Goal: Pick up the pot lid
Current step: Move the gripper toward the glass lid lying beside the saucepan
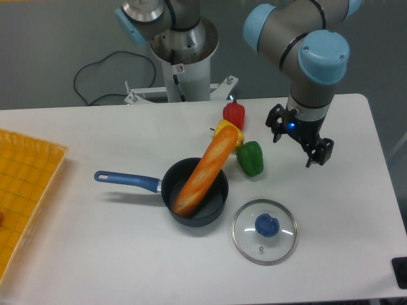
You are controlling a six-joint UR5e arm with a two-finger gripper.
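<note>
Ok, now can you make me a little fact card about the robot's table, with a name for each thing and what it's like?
Lid: see-through, with a blue knob, flat on the table
Pan: black, blue handle, left of the lid in the picture
Bread: long and orange-brown, lying in the pan and poking out over its rim
Peppers: red, yellow, green
Gripper: open, above the table, not touching the lid
Job: pick up the lid
Done yet: no

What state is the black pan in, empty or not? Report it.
Not empty: a bread loaf sits in the pan, one end sticking out past its rim.
</note>
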